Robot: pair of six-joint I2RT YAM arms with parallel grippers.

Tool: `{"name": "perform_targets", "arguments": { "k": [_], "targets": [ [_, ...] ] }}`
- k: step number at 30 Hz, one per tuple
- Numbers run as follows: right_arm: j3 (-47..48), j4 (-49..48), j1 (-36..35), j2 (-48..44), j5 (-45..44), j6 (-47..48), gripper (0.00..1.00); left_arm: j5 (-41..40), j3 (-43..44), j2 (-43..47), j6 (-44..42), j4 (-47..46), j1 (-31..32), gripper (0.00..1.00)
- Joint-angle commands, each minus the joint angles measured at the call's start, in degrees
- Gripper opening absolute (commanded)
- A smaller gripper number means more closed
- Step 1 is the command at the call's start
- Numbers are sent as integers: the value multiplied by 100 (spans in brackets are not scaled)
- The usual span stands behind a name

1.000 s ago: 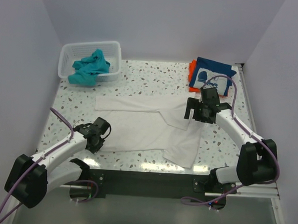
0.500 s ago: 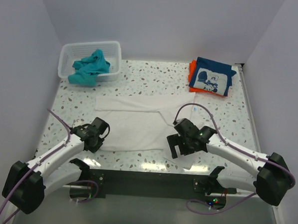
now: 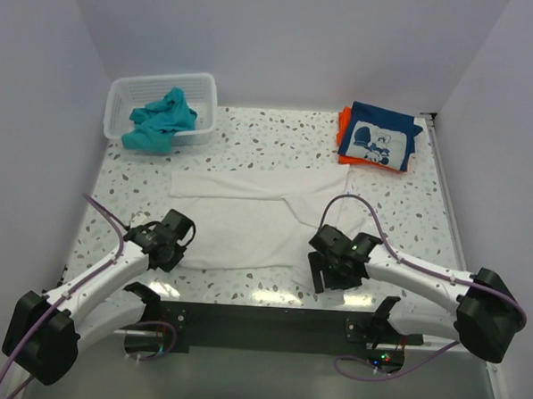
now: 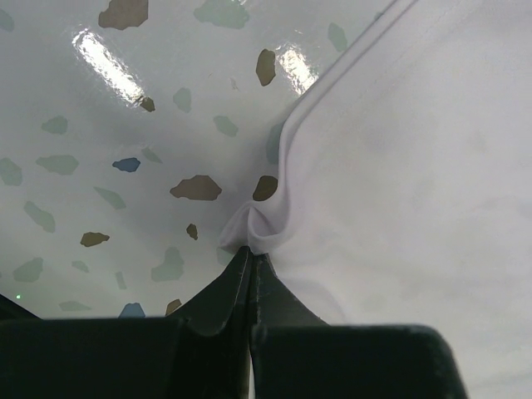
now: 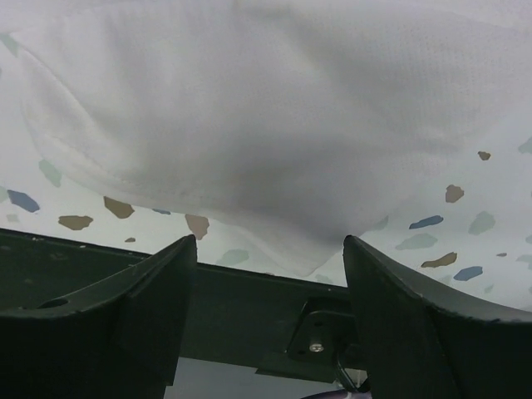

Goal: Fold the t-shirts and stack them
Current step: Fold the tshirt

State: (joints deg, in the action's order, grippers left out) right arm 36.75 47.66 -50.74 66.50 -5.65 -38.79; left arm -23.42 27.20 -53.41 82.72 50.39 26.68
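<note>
Top external view: what is lying on the white speckled terrazzo tabletop between those pale walls?

A large plain white t-shirt is lying spread across the middle. A teal t-shirt is spilling from the white plastic mesh basket far left; a folded navy cartoon-print t-shirt is resting on an orange t-shirt far right.

And the grippers?

The left gripper is pinching the white shirt's near left edge; the right gripper is hovering at its near right hem, jaws wide apart.
</note>
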Motion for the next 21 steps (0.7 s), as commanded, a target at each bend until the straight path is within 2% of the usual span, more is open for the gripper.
{"name": "perform_targets", "arguments": {
  "k": [1,5,7,12,13,15,20,21],
  "targets": [
    [-203,-19,-32,187,-95,-322,70,-189,-4,-20,-107,-161,-31,0],
    [-326,-265,-32,311,-111,-340,59,-207,-4,-21,-107,-144,-31,0],
    [-353,-283,-32,390,-164,-367,56,-207,-13,-21,-107,-144,-31,0],
    [-502,-494,-32,654,-129,-489,41,-207,4,-21,-107,-161,-31,0],
    [-511,-503,-32,654,-182,-516,33,-207,5,-38,-107,-161,-31,0],
    [-494,-477,-32,627,-208,-577,27,-216,13,-38,-116,-161,-31,0],
    [-213,-179,-32,469,-663,-551,1,-233,83,-38,-159,-170,-31,0],
    [-151,-100,-32,391,-770,-525,0,-233,101,-29,-168,-170,-31,0]
  ]
}}
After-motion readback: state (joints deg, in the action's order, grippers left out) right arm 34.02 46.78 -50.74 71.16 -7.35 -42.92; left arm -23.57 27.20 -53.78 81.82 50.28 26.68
